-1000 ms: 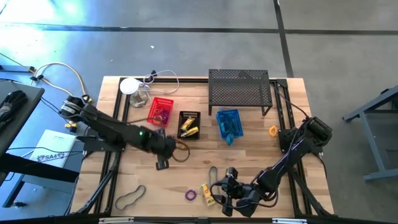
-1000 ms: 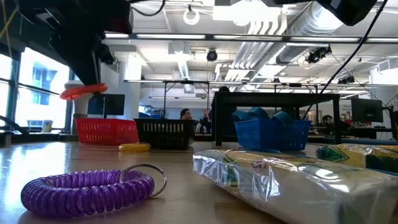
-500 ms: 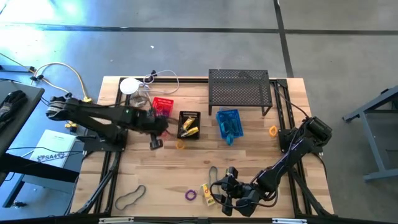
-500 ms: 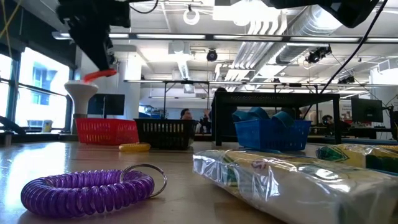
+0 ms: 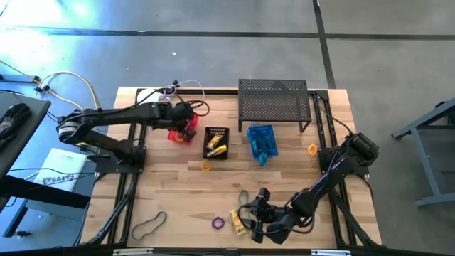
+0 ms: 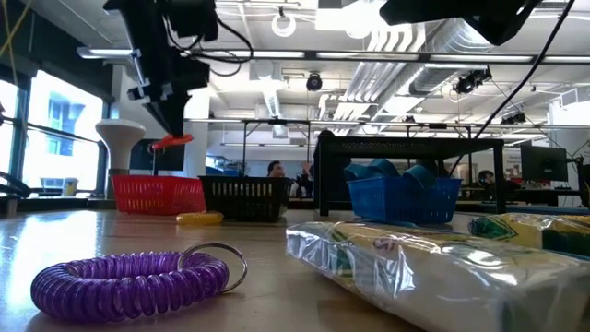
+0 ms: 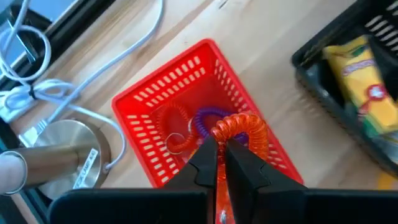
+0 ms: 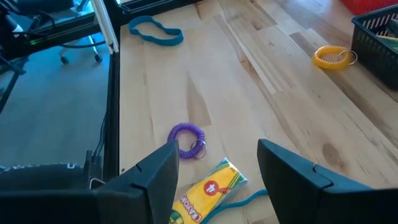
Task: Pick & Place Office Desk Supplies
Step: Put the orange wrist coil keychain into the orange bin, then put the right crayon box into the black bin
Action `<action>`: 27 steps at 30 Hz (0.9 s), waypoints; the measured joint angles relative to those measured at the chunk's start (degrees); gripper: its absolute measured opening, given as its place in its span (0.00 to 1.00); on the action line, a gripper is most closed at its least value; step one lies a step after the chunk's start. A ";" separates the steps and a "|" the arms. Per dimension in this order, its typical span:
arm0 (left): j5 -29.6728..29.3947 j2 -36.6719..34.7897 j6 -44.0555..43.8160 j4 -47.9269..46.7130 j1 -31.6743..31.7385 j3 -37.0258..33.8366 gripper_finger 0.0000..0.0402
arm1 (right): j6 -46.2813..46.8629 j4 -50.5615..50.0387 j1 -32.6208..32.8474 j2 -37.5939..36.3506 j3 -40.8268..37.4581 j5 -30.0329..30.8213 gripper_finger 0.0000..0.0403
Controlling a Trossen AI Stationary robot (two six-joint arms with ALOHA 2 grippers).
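orange coil ring: pinched in the left gripper, hanging right above the red basket
right gripper: fingers spread, nothing held, near the crayon pack

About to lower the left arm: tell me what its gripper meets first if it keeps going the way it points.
The left gripper, shut on an orange coil ring, points down into the red basket. It would likely first meet the purple coil and red coil lying inside, though depth is uncertain.
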 joint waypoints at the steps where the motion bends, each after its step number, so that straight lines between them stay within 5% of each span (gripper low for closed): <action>1: 0.04 0.76 0.10 0.01 0.40 0.00 0.02 | -0.57 -0.10 -0.07 0.00 0.00 -0.02 0.51; 6: -0.65 4.61 7.64 1.25 1.39 -0.04 0.06 | -1.33 -0.19 -0.71 0.00 0.00 -0.17 0.51; 16: -1.11 7.36 9.49 6.17 1.35 -0.04 0.25 | -1.28 -1.26 -1.46 0.02 0.00 -0.46 0.51; 27: -1.15 3.33 9.50 3.66 -3.48 -0.04 0.27 | -0.80 -1.69 -0.98 0.02 0.02 -3.12 0.51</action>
